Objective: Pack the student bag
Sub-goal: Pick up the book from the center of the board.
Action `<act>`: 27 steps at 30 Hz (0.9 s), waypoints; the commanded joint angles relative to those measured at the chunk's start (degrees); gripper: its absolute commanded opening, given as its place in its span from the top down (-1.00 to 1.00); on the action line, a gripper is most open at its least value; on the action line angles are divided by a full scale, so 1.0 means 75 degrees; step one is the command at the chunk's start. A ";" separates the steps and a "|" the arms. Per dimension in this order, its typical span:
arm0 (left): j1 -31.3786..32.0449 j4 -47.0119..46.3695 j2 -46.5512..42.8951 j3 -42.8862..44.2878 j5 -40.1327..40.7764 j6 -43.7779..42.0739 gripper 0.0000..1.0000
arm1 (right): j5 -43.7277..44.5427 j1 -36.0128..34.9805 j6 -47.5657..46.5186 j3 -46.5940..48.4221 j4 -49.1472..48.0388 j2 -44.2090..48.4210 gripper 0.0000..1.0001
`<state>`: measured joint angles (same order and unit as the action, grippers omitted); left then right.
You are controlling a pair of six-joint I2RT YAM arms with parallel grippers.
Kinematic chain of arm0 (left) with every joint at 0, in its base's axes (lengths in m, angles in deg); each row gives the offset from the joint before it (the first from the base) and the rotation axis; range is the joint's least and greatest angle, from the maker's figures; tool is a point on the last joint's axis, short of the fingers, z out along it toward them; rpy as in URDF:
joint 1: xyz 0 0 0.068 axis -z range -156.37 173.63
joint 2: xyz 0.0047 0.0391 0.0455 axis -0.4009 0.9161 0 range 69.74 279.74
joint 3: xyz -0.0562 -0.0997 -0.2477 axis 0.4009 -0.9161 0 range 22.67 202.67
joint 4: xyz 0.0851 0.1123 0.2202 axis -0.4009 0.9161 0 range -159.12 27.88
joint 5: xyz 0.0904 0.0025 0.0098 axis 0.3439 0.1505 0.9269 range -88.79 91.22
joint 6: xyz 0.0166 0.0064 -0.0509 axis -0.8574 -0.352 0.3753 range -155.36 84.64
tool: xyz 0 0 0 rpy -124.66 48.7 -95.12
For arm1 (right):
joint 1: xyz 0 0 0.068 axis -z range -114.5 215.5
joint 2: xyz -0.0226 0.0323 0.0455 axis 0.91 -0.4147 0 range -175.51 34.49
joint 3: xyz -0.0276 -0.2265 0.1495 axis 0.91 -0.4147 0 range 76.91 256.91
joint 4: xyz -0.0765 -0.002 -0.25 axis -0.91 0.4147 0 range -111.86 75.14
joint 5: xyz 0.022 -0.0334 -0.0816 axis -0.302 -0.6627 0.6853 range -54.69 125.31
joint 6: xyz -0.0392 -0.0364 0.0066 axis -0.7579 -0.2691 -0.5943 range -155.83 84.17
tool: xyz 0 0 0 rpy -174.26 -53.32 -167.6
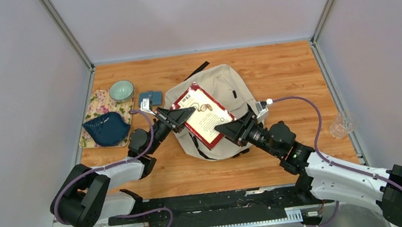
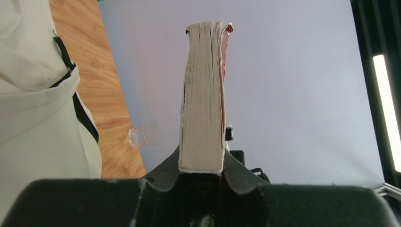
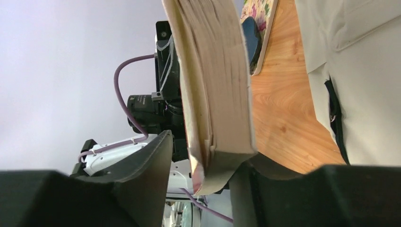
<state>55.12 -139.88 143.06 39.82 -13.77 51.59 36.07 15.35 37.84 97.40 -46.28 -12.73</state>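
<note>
The left end effector (image 1: 183,115) holds the book (image 1: 207,114) over the bag (image 1: 231,82). The right end effector (image 1: 226,128) sits loosely around its other end, and next it should squeeze.

Angled inward from both sides. Left pincer (image 2: 201,170): clamped on book (image 2: 203,94). Right pincer (image 3: 205,161): astride book, one finger touching, other apart.
</note>
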 commanded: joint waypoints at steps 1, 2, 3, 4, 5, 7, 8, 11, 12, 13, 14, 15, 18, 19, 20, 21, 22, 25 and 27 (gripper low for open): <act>0.0103 -0.2085 -0.0166 -0.0001 -0.0076 0.0230 1.00 | 0.0485 0.0066 -0.0061 0.0069 -0.0541 0.0109 0.20; 0.0103 -0.2085 -0.0190 -0.0013 -0.0088 0.0230 1.00 | 0.0485 0.0066 -0.0061 0.0069 -0.0517 0.0132 0.46; 0.0103 -0.2073 -0.0178 -0.0013 -0.0135 0.0230 1.00 | 0.0497 0.0066 -0.0072 0.0057 -0.0517 0.0144 0.56; 0.0103 -0.2061 -0.0190 -0.0001 -0.0181 0.0230 1.00 | 0.0474 0.0066 -0.0084 0.0057 -0.0505 0.0144 0.68; 0.0103 -0.2026 -0.0167 0.0011 -0.0228 0.0241 1.00 | 0.0485 0.0054 -0.0107 0.0069 -0.0459 0.0167 0.98; 0.0103 -0.1898 -0.0143 0.0057 -0.0497 0.0242 1.00 | 0.0509 0.0066 -0.0142 0.0104 -0.0353 0.0226 1.00; 0.0103 -0.1793 -0.0131 0.0139 -0.0765 0.0230 0.87 | 0.0532 0.0077 -0.0236 0.0115 -0.0179 0.0354 1.00; 0.0103 -0.0834 -0.0189 0.0524 -0.1689 -0.0306 0.33 | 0.0847 0.0077 -0.0412 0.0151 0.0580 0.0879 1.00; 0.0103 -0.0030 -0.0225 0.0654 -0.1937 -0.0518 0.22 | 0.0976 0.0077 -0.0563 0.0174 0.0840 0.1079 1.00; 0.0103 0.0419 -0.0272 0.0794 -0.2160 -0.0764 0.14 | 0.1256 0.0077 -0.0646 0.0186 0.1121 0.1267 1.00; 0.0103 0.0876 -0.0400 0.1039 -0.2476 -0.1381 -0.04 | 0.1410 0.0066 -0.0705 0.0221 0.1797 0.1675 1.00; 0.0103 0.2098 -0.0482 0.1169 -0.2583 -0.1759 -0.09 | 0.1782 0.0066 -0.0833 0.0291 0.2175 0.1899 1.00; 0.0173 0.5455 -0.0997 0.1813 -0.2258 -0.4017 -0.39 | 0.2672 0.0066 -0.1009 0.0455 0.3837 0.2802 1.00; 0.0336 0.6460 -0.1126 0.2314 -0.1931 -0.4708 -0.41 | 0.2909 0.0066 -0.1068 0.0583 0.4237 0.3280 1.00; 0.0453 0.7305 -0.1301 0.2551 -0.1139 -0.5910 -0.43 | 0.3166 0.0066 -0.1092 0.0654 0.5007 0.3528 1.00; 0.0652 0.8555 -0.1361 0.2751 -0.0772 -0.6363 -0.44 | 0.3714 0.0066 -0.1104 0.0724 0.5432 0.3763 1.00; 0.0723 0.8939 -0.1373 0.2985 -0.0513 -0.6681 -0.45 | 0.3975 0.0066 -0.1115 0.0853 0.5842 0.4252 1.00; 0.0911 0.9400 -0.1234 0.3151 -0.0287 -0.7351 -0.47 | 0.4726 0.0066 -0.1325 0.1145 0.7271 0.5062 1.00; 0.1283 0.9727 -0.1046 0.3279 -0.0252 -0.7749 -0.47 | 0.5170 0.0066 -0.1385 0.1368 0.7813 0.5299 1.00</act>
<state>61.22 -82.61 133.77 61.98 -19.69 8.10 62.32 15.74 30.15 101.79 0.47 22.48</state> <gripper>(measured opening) 0.732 0.165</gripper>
